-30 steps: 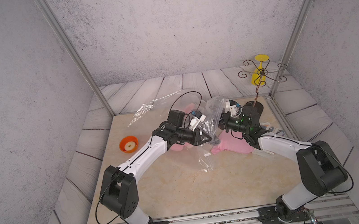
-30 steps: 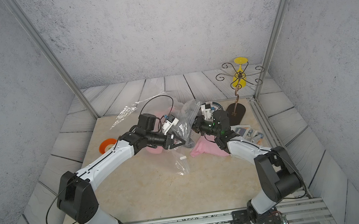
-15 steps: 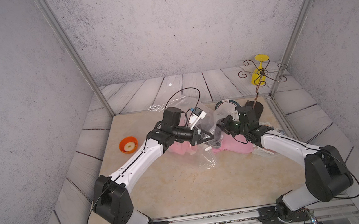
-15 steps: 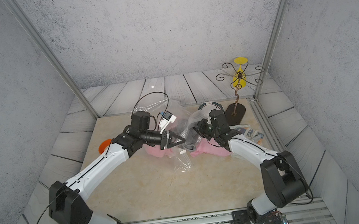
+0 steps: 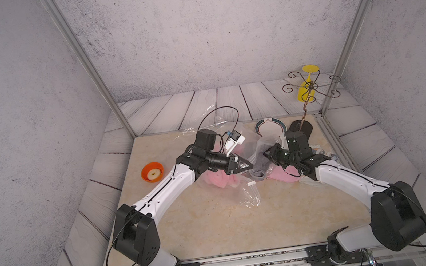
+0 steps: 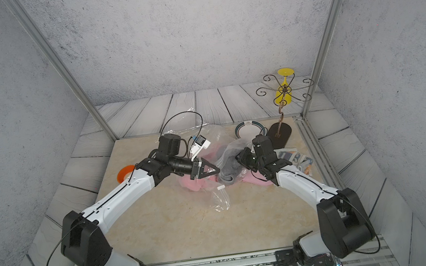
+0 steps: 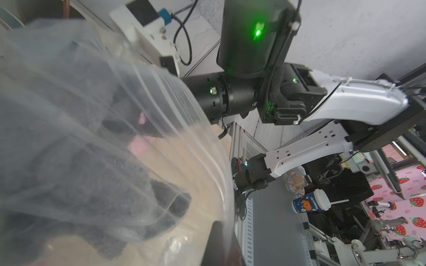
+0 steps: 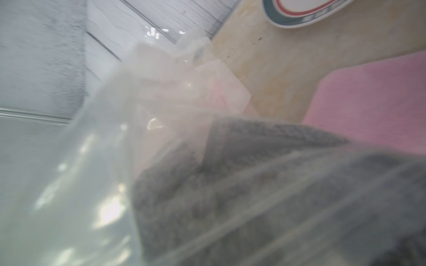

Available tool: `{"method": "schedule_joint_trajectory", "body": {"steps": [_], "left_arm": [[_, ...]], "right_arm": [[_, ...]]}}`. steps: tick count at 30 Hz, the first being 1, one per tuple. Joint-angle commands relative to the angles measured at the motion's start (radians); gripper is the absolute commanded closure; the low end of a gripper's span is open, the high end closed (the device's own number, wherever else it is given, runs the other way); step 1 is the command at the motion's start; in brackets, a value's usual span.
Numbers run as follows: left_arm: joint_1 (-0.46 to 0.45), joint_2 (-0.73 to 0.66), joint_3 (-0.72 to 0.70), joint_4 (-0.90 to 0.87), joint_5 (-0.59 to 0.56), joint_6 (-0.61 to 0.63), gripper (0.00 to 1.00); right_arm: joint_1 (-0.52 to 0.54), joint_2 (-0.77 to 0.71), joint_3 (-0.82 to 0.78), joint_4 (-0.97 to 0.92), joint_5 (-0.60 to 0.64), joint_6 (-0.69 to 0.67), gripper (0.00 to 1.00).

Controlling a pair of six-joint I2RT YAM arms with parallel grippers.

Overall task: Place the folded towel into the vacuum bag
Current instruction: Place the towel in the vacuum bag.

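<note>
Two robot arms meet over the middle of a beige table (image 5: 220, 236). The vacuum bag (image 5: 248, 196), clear and crinkled, is bunched between them; its lower part trails onto the table, with a small white slider clip (image 5: 251, 183) on its edge. The left gripper (image 5: 249, 165) is closed to a point and pinches the bag's rim; in the left wrist view the ribbed zip edge (image 7: 184, 110) curves down toward its finger. The right gripper (image 5: 266, 156) reaches into the bag's mouth, its jaws narrow and gripping the grey towel (image 5: 259, 165), which hangs from it toward the table. Both wrist views show the grey towel through the plastic, so it is at least partly inside the bag. A pink towel (image 5: 219, 181) lies under the left wrist; a second pink towel (image 5: 282, 176) lies under the right arm. A plate (image 5: 270, 129) sits behind the bag; an orange dish (image 5: 151, 171) sits well apart, beside the left arm.
</note>
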Motion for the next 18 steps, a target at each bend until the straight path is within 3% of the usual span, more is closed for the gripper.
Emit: {"method": "schedule_joint_trajectory", "body": {"steps": [1, 5, 9, 13, 15, 17, 18], "left_arm": [[-0.056, 0.049, 0.053, -0.144, -0.078, 0.131, 1.00], [-0.093, 0.103, 0.077, -0.184, -0.111, 0.162, 1.00], [-0.106, 0.120, 0.079, -0.182, -0.114, 0.162, 1.00], [-0.104, 0.081, 0.098, -0.179, -0.033, 0.167, 1.00], [-0.090, 0.042, 0.091, -0.123, -0.023, 0.139, 1.00], [-0.059, 0.008, 0.067, -0.012, -0.076, 0.053, 1.00], [-0.043, 0.006, 0.065, 0.018, -0.127, 0.019, 1.00]], "right_arm": [[-0.003, 0.020, 0.002, 0.409, -0.197, 0.120, 1.00], [-0.003, 0.061, -0.002, 0.567, -0.221, 0.263, 1.00], [-0.003, 0.069, -0.015, 0.566, -0.157, 0.326, 1.00], [-0.001, 0.015, 0.042, 0.114, 0.019, 0.148, 1.00], [0.000, 0.014, 0.099, -0.095, 0.082, 0.013, 0.89], [-0.001, 0.039, 0.165, -0.269, 0.082, -0.097, 0.59], [-0.002, 0.054, 0.198, -0.336, 0.067, -0.144, 0.51]]}}
